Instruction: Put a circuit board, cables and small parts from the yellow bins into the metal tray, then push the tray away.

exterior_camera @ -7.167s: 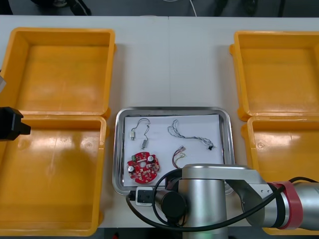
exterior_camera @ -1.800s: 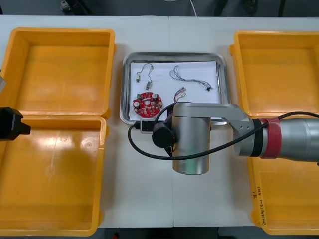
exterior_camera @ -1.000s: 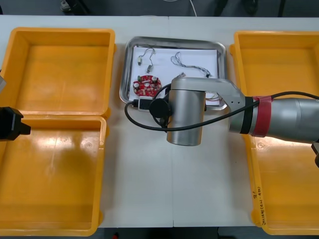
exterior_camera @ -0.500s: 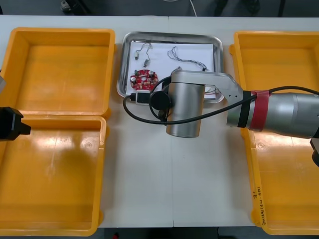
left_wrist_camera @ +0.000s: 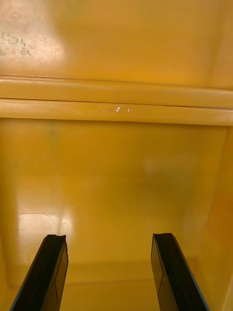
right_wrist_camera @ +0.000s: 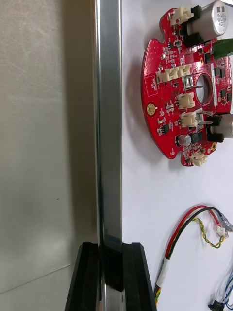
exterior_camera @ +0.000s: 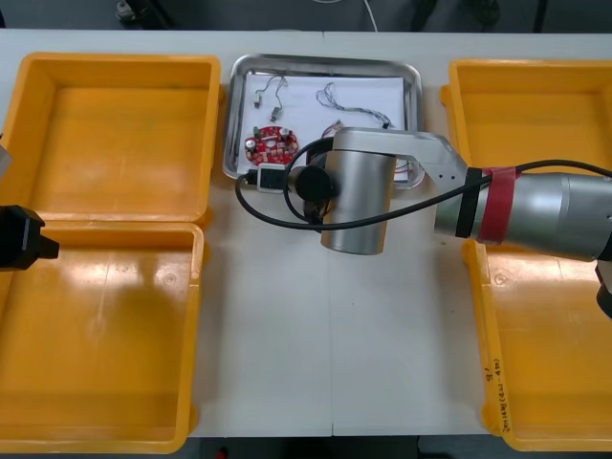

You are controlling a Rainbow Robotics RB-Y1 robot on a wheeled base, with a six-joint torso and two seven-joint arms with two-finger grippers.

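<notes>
Table point(exterior_camera: 325, 363): right gripper point(right_wrist_camera: 112, 279) clamps tray point(right_wrist_camera: 109, 121) rim beside board point(right_wrist_camera: 187, 92); left gripper point(left_wrist_camera: 111, 274) spread wide over bin point(left_wrist_camera: 116, 58). Scribble point(exterior_camera: 493, 371) on right bin point(exterior_camera: 564, 363) rim unreadable.

The right gripper point(right_wrist_camera: 110, 253) clamps the rim of the metal tray point(right_wrist_camera: 108, 121); on its white lining lie a red circuit board point(right_wrist_camera: 170, 97) and a red and yellow cable point(right_wrist_camera: 180, 227).

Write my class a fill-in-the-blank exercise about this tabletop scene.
The right pincer grips the ____ of the metal tray. The round circuit board lying in the tray is coloured ____. The left pincer hangs ____ over a yellow bin.
Missing words: rim; red; open.
</notes>
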